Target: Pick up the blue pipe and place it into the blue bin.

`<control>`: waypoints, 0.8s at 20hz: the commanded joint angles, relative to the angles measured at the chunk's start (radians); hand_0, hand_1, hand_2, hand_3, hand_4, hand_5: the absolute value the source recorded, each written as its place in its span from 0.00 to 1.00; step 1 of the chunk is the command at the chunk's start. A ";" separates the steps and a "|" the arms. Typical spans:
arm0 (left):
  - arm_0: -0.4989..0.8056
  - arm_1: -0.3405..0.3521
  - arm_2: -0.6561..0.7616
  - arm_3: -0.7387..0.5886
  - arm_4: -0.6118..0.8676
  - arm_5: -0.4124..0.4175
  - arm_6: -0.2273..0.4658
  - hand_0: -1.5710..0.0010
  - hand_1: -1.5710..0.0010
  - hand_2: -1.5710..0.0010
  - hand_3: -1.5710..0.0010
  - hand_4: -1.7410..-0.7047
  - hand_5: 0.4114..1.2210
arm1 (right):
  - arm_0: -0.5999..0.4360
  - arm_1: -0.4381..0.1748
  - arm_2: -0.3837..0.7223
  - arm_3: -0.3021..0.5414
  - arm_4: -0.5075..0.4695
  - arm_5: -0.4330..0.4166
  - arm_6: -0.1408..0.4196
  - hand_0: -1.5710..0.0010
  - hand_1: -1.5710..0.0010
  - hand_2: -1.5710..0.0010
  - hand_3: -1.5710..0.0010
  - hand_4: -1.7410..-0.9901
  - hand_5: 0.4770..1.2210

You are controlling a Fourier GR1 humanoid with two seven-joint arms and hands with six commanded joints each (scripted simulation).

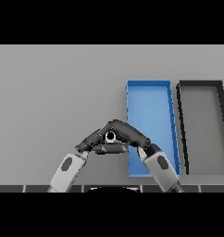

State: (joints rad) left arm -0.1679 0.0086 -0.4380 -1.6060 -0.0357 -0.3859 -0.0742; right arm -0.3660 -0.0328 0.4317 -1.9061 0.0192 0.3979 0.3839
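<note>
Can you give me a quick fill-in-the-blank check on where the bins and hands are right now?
1. The blue bin stands directly to the ___ of the black bin.
2. Inside, the blue bin holds ___.
3. The left hand and right hand meet just off the blue bin's ___ wall.
4. The table is ___ in colour.

Missing words: left; nothing; left; grey
</note>
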 commanded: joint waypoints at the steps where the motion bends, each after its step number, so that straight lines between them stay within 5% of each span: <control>1: -0.003 -0.003 -0.004 0.001 -0.010 0.004 0.001 0.00 0.00 0.02 0.11 0.01 1.00 | 0.013 0.004 0.010 -0.009 0.013 0.001 -0.022 0.06 0.06 0.06 0.09 0.35 0.81; 7: -0.015 -0.009 -0.002 0.006 -0.015 0.021 -0.005 0.00 0.00 0.00 0.09 0.01 1.00 | 0.057 0.085 -0.027 -0.020 -0.018 0.011 0.021 0.02 0.02 0.02 0.02 0.33 0.95; 8: -0.018 0.001 0.004 0.001 -0.014 0.019 -0.005 0.00 0.00 0.00 0.20 0.01 1.00 | 0.056 0.094 -0.037 -0.017 -0.024 0.016 0.019 0.01 0.01 0.01 0.02 0.33 0.96; 9: -0.013 0.001 -0.001 -0.008 -0.027 0.021 -0.015 0.08 0.13 0.15 0.33 0.11 1.00 | 0.063 0.103 -0.029 -0.030 -0.007 0.013 0.017 0.01 0.01 0.01 0.02 0.33 0.97; 11: -0.021 0.013 -0.004 -0.005 -0.060 0.002 0.010 0.40 0.44 0.46 0.57 0.32 1.00 | 0.074 0.117 -0.025 -0.025 0.026 0.011 0.005 0.01 0.01 0.01 0.01 0.33 0.98; 13: -0.029 0.019 0.006 0.008 -0.074 -0.039 0.011 0.62 0.64 0.65 0.73 0.47 1.00 | 0.068 0.128 -0.033 -0.017 0.037 0.018 0.016 0.00 0.00 0.00 0.01 0.32 0.99; 16: -0.018 0.021 0.009 0.004 -0.073 -0.058 0.047 0.80 0.82 0.82 0.86 0.63 0.71 | 0.058 0.152 -0.050 -0.017 0.044 0.026 0.040 0.00 0.00 0.00 0.00 0.32 0.99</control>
State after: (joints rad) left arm -0.1855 0.0296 -0.4286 -1.6022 -0.1084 -0.4437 -0.0265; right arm -0.3081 0.1195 0.3820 -1.9237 0.0635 0.4255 0.4217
